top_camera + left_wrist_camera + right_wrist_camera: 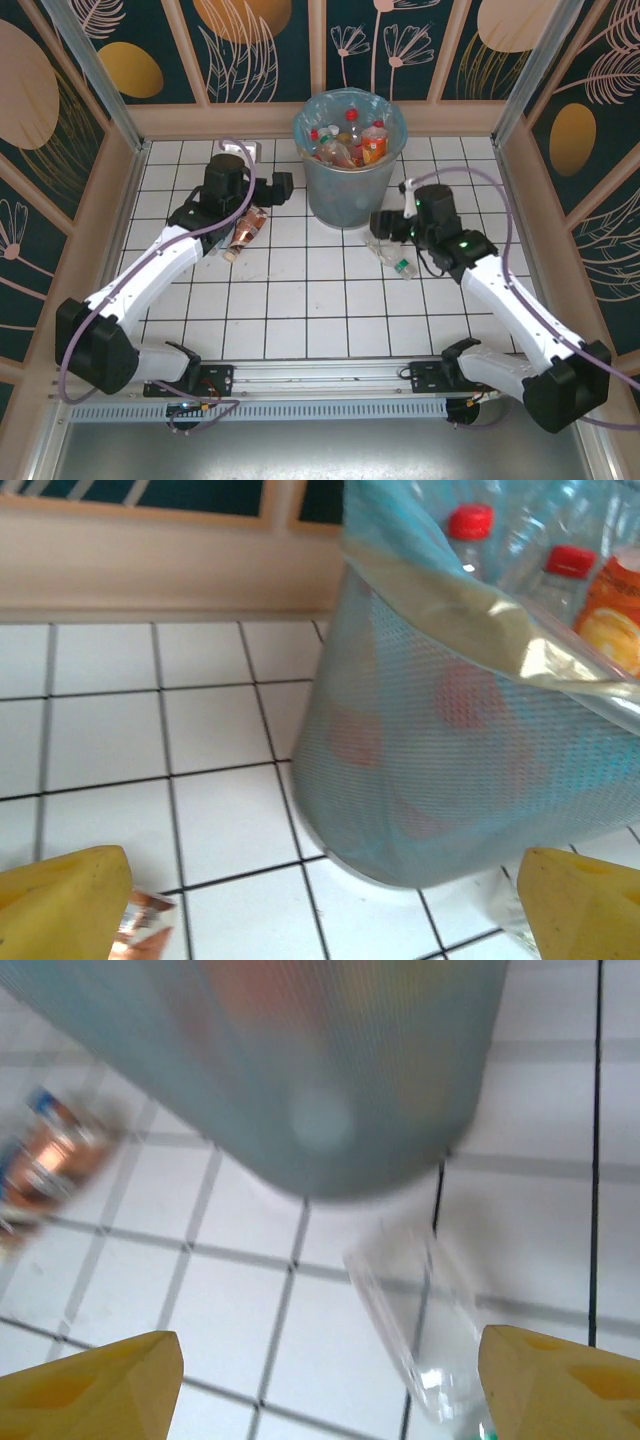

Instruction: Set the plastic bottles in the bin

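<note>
The bin (349, 190), grey mesh with a light-blue bag, stands at the back middle and holds several plastic bottles (350, 140) with red caps and orange labels. A copper-labelled bottle (245, 231) lies on the tiles left of the bin, below my left gripper (283, 186), which is open beside the bin (450, 740) with nothing between its fingers (60, 905). A clear bottle with a green cap (393, 256) lies right of the bin. My right gripper (330, 1390) is open over this clear bottle (425, 1330), which lies close to its right finger (565, 1380).
The white tiled floor is walled in by a wooden ledge and patterned panels (260, 50). A pale camera mount sits on the left arm's wrist. The copper-labelled bottle (50, 1160) shows blurred in the right wrist view.
</note>
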`<state>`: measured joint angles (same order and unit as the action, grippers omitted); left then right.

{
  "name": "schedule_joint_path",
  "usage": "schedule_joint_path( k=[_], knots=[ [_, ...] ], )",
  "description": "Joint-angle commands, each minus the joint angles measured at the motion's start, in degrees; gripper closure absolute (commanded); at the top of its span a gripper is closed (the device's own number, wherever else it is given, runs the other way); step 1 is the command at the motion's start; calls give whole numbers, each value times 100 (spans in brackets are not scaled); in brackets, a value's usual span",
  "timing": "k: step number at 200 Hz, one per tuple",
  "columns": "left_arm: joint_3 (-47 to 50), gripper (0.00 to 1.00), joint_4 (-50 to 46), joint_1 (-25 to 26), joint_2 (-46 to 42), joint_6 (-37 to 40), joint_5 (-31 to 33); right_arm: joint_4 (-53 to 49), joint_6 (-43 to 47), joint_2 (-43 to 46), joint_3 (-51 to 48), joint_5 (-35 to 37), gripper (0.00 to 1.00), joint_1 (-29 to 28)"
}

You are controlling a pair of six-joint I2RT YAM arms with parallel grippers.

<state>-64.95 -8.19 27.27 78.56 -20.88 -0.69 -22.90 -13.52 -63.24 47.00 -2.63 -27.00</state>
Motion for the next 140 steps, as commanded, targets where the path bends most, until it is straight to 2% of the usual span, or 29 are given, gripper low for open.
schedule_joint_path(
  k=[1,19,104,140],
  knots=[
    [-189,1,-12,-13,8,-249,-418,449,-73,-137,-318,220,20,-7],
    [-143,1,5,-11,-81,-209,-336,638,136,-379,-456,504,18,1],
    [63,1,162,-11,-135,-224,-81,1193,579,-1812,-307,622,17,9],
    [17,1,170,-12,-79,-164,-93,1198,692,-2143,-224,645,21,3]
  ],
)
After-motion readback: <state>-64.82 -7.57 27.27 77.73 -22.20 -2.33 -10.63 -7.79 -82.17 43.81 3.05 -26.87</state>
